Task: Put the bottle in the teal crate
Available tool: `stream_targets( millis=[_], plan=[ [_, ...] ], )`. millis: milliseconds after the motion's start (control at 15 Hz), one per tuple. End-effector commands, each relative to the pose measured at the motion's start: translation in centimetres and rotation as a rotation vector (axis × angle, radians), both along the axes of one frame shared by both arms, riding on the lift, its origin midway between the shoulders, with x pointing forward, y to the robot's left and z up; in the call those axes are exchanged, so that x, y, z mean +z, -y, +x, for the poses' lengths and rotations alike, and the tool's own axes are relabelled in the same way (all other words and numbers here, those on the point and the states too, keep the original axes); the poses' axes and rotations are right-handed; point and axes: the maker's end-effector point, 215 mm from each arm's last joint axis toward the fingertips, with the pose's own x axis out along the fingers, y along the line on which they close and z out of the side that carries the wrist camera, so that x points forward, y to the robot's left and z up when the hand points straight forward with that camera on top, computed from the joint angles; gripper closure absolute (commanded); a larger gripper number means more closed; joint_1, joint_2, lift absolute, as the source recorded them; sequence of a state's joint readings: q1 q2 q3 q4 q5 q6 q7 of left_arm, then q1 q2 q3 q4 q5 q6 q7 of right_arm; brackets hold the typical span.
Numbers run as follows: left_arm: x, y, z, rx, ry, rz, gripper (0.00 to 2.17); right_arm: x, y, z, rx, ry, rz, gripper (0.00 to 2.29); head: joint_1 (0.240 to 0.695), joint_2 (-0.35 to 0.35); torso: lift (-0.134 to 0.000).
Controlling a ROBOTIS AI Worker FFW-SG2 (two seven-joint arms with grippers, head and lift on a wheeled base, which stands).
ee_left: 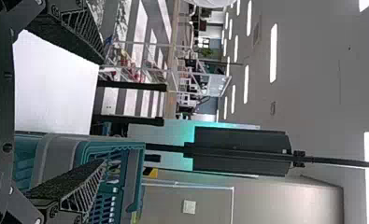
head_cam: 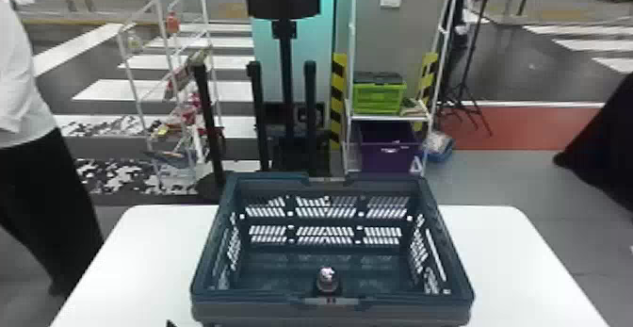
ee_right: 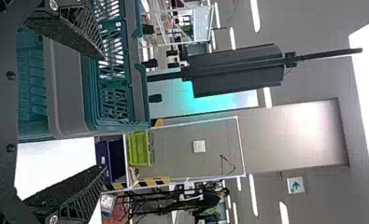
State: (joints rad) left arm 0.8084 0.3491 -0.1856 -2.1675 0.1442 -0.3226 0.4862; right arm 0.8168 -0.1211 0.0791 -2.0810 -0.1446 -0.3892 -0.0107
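In the teal crate (head_cam: 405,311): the bottle (head_cam: 327,280) stood by the near wall.
Left gripper (head_cam: 170,323): fingers gaped, released.
Right gripper (ee_right: 102,112): fingers gaped, released.

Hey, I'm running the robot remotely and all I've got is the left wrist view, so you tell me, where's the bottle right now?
Observer: In the head view, what looks like the bottle is inside the teal crate.
Operator: Okay, and which side of the crate is it closest to?
Observer: The near wall, the one on the robot's side, about midway along it.
Operator: Got it. What about the right gripper, open or shut?
Observer: In the right wrist view, the right gripper is open, its two fingers well apart.
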Motion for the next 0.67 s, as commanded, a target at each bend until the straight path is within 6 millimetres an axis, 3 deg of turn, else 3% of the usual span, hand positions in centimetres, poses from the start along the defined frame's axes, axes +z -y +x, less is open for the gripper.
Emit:
stream_targets(
  millis=[0,600],
  plan=[
    [0.08,0.01,0.01,0.001,0.002,-0.001,0.14,0.03,0.1,-0.12,-0.002,0.0,0.004,0.07,0.499,0.0,0.0],
    [0.03,0.01,-0.26,0.002,-0.003,0.0,0.14,-0.25,0.28,-0.19,-0.002,-0.008,0.007,0.07,0.499,0.0,0.0]
  ],
)
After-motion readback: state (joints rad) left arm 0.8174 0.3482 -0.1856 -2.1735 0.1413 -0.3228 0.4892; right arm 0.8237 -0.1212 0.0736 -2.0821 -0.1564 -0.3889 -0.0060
